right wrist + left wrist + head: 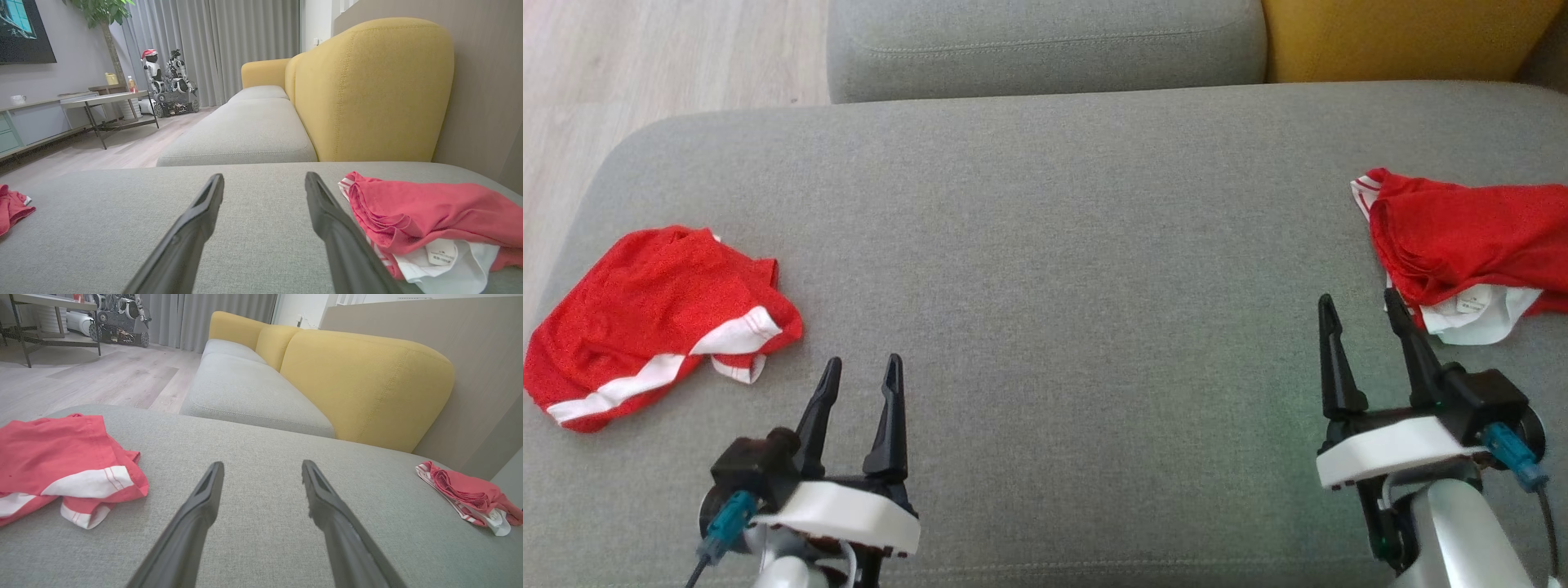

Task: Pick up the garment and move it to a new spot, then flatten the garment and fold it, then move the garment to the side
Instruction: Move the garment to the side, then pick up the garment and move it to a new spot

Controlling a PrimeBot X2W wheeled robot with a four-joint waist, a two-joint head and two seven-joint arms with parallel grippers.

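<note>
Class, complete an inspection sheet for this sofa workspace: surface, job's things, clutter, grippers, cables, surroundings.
Surface: grey cushion, middle bare.
Job's things: left red garment, crumpled, white stripes; right red garment, bunched, white label showing.
Clutter: nothing seen.
Grippers: left gripper open, empty; right gripper open, empty, close to the right red garment.
Cables: left blue plug and right blue plug, each with a dark cable.
Surroundings: yellow backrest, wood floor, small robots by the curtain.
</note>
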